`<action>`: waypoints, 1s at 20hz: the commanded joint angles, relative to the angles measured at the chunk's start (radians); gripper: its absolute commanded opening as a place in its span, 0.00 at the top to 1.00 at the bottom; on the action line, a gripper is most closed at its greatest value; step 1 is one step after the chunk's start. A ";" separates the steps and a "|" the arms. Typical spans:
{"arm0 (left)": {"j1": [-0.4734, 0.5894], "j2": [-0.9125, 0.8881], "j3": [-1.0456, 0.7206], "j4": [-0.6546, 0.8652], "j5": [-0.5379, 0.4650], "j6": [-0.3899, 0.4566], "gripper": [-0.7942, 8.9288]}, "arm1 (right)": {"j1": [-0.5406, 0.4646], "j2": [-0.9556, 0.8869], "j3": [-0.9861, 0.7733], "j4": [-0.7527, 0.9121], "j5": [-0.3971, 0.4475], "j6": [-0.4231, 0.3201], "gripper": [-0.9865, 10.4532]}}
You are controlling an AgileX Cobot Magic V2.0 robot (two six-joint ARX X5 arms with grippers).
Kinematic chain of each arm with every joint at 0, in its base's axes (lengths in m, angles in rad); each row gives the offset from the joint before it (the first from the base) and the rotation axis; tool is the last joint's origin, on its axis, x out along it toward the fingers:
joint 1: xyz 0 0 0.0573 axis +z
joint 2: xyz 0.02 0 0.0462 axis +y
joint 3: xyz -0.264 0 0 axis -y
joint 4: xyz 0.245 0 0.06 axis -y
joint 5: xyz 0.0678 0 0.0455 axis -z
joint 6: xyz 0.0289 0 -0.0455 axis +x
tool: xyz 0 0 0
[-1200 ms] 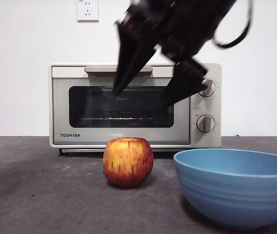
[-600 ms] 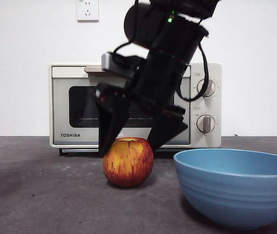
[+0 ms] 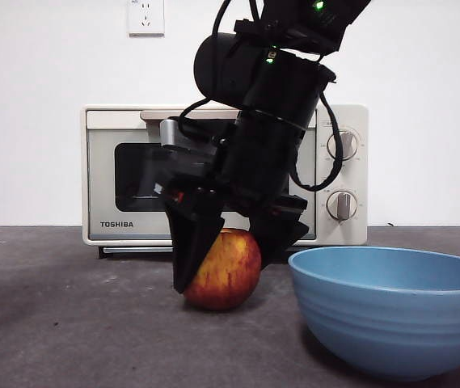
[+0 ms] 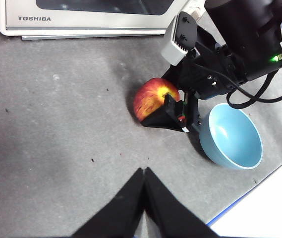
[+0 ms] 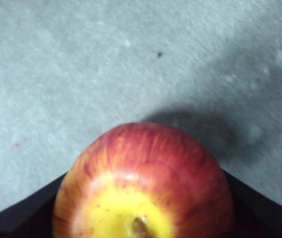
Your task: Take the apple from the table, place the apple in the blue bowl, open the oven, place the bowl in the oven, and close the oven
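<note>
The red and yellow apple rests tilted on the dark grey table, just in front of the cream Toshiba oven, whose door is closed. My right gripper has come down from above and is shut on the apple, one black jaw on each side. In the right wrist view the apple fills the space between the jaws. The blue bowl stands empty just right of the apple. My left gripper hangs shut over bare table, away from the apple and the bowl.
A white wall with a socket stands behind the oven. In the left wrist view a pale strip with a blue border runs along the table's edge beyond the bowl. Bare table lies left of the apple.
The right gripper came down from in front of the oven onto the apple and closed its jaws around it. The apple has tilted and shifted slightly toward the bowl.
</note>
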 commanded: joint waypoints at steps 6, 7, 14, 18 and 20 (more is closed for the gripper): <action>-0.003 0.005 0.019 0.015 0.004 0.013 0.91 | 0.011 -0.232 0.030 -0.100 0.005 0.000 0.62; -0.003 0.005 0.019 0.015 0.004 0.013 0.91 | 0.011 -0.278 0.030 -0.144 0.005 0.000 0.62; -0.003 0.005 0.019 0.015 0.004 0.013 0.91 | 0.011 -0.533 -0.097 -0.253 0.018 0.001 0.62; -0.003 0.005 0.019 0.015 0.004 0.013 0.91 | 0.011 -0.652 -0.289 -0.201 0.037 0.031 0.62; -0.003 0.005 0.019 0.015 0.004 0.013 0.91 | 0.011 -0.676 -0.382 -0.137 0.044 0.055 0.62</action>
